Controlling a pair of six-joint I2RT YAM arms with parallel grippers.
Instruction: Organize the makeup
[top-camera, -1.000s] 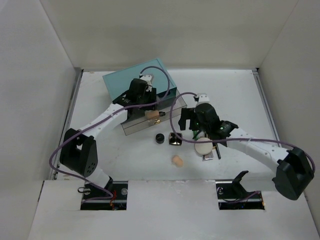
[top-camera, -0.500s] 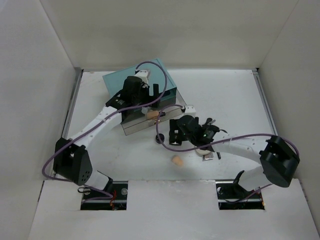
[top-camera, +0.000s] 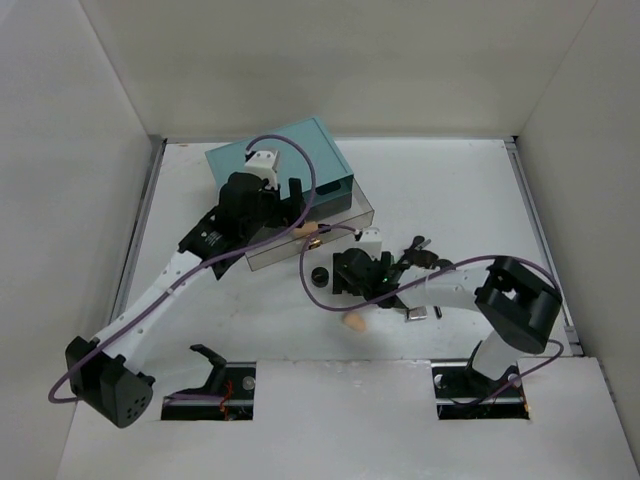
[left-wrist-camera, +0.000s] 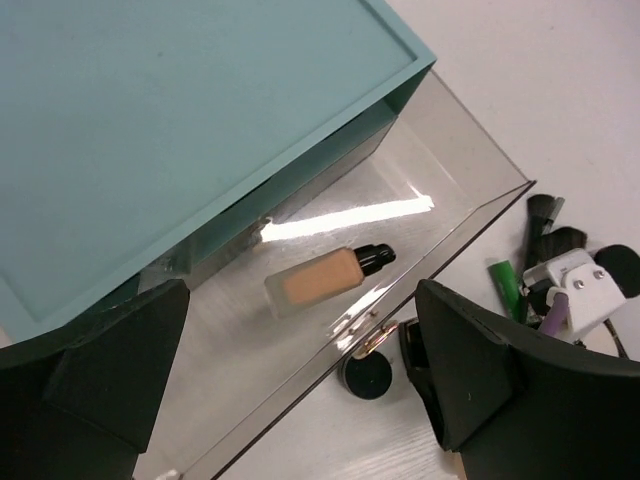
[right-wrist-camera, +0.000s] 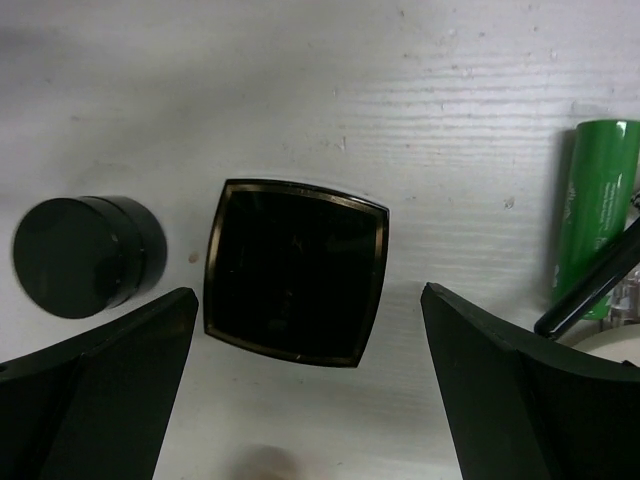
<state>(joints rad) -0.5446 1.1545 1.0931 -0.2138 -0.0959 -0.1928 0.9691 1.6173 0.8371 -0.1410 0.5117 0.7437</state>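
While my left hand (left-wrist-camera: 302, 295) hangs released over the open clear drawer (left-wrist-camera: 470, 190) of the teal box (left-wrist-camera: 180, 120), holding nothing, the work sits with my right hand (right-wrist-camera: 307, 295), plainly the nearer one to the black square compact (right-wrist-camera: 295, 272). From the right wrist view that compact lies flat on the surface (right-wrist-camera: 450, 90) directly between the spread fingers (right-wrist-camera: 100, 385), so the hand is released and straddling it, not yet gripping. It sits a little off-centre, closer to the finger at the left of that view, and is turned slightly, so its side edges are not quite square to the closing line. Being square, it has no long axis to fuss over, but I judge that a small twist of the wrist and a closing of the fingers are what the grasp needs. A black round compact (right-wrist-camera: 85, 255) stands just beside it on the left, close enough that I reckon that same finger could nudge it during the twist. The drawer, holding a tan bottle (left-wrist-camera: 325, 280) with a black cap, lies just up and left of the square compact in the overhead view, near enough for a short carry.
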